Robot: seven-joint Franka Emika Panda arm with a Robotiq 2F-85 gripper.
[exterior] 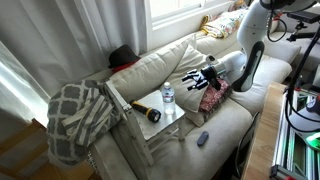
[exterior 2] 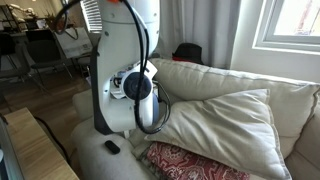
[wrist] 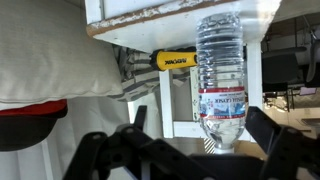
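the pincer (wrist: 190, 150) hung wide open with nothing between its fingers, lined up in front of the water bottle (wrist: 221, 75) in the wrist view. in an exterior view the bottle (exterior: 168, 97) stood upright on the small white bench (exterior: 160, 128) set on the sofa (exterior: 225, 125), with the pincer (exterior: 197, 79) close beside it but apart from it.

the risk, as i judged it: the bottle was tall, narrow and light, so a finger meeting it off centre could have tipped it or pushed it along the bench top. the yellow-handled tool (wrist: 175, 61) lay just behind it; in the exterior view it lay (exterior: 147, 113) near the bottle, so a shove could have knocked one into the other. the bench stood on soft cushions, so any push downward could have rocked it. the big cushion (exterior: 160, 66) beside the arm could also have caught the wrist.

writing: the tool's yellow band carried dark lettering, too blurred to read for sure. the bottle's label showed red bands on white with dark print, too small to make out.
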